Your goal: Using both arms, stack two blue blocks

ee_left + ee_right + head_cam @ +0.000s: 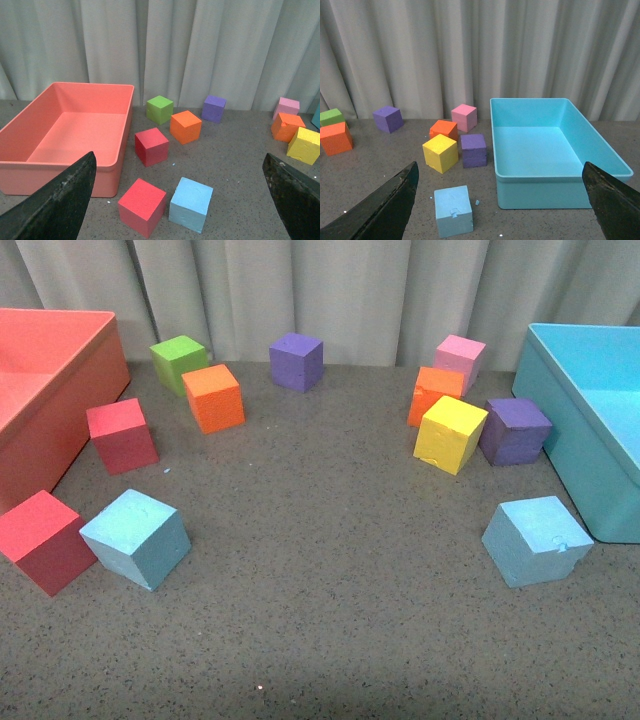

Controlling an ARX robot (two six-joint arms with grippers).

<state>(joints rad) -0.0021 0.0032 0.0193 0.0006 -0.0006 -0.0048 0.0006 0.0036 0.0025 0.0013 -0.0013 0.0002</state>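
At near left, left blue block point(136, 538); near right, right blue block point(535, 538), evidently one per arm; left gripper point(178, 155), right gripper point(500, 165) released, empty.

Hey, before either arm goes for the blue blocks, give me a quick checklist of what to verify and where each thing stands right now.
1. Both blocks in view: ok, left blue block and right blue block lie on the table.
2. Left fingers open and empty: ok.
3. Right fingers open and empty: ok.
4. Room around left blue block: not ok, a red cube sits close beside it.
5. Room around right blue block: ok, it stands apart from the turquoise bin.
6. Bare table between the blocks for stacking: ok.
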